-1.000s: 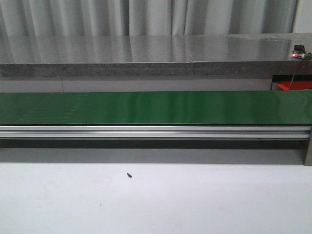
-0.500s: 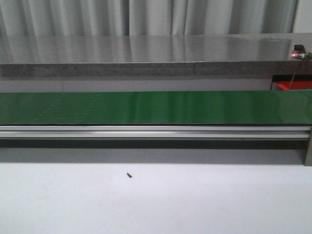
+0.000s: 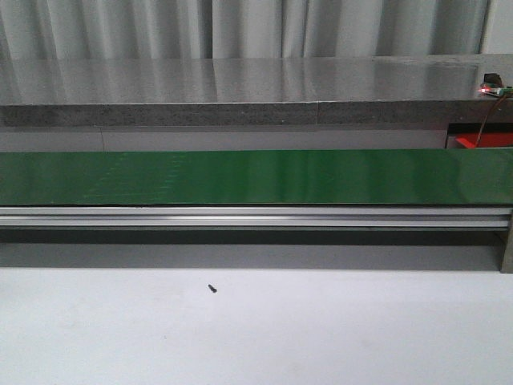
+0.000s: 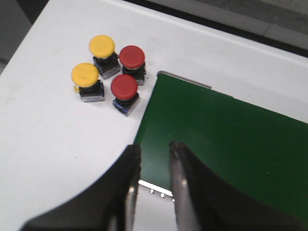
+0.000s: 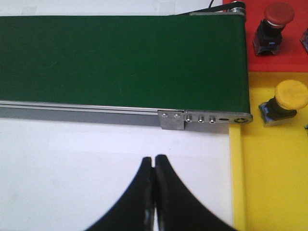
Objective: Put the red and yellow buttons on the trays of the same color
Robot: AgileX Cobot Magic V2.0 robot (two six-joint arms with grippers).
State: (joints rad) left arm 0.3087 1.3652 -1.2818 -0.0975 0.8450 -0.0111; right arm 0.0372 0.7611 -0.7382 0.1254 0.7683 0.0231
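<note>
In the left wrist view two yellow buttons (image 4: 102,46) (image 4: 85,75) and two red buttons (image 4: 132,56) (image 4: 124,86) stand together on the white table beside the end of the green belt (image 4: 226,139). My left gripper (image 4: 154,150) hangs open and empty over that belt end, apart from them. In the right wrist view a red button (image 5: 279,14) stands on the red tray (image 5: 288,57) and a yellow button (image 5: 290,95) on the yellow tray (image 5: 269,173). My right gripper (image 5: 154,161) is shut with nothing in it, over the white table beside the yellow tray.
The green conveyor belt (image 3: 256,176) with its aluminium rail (image 3: 256,216) runs across the front view. Behind it is a grey stone ledge (image 3: 240,92). A small dark screw (image 3: 212,288) lies on the white table. A red tray corner (image 3: 481,142) shows at far right.
</note>
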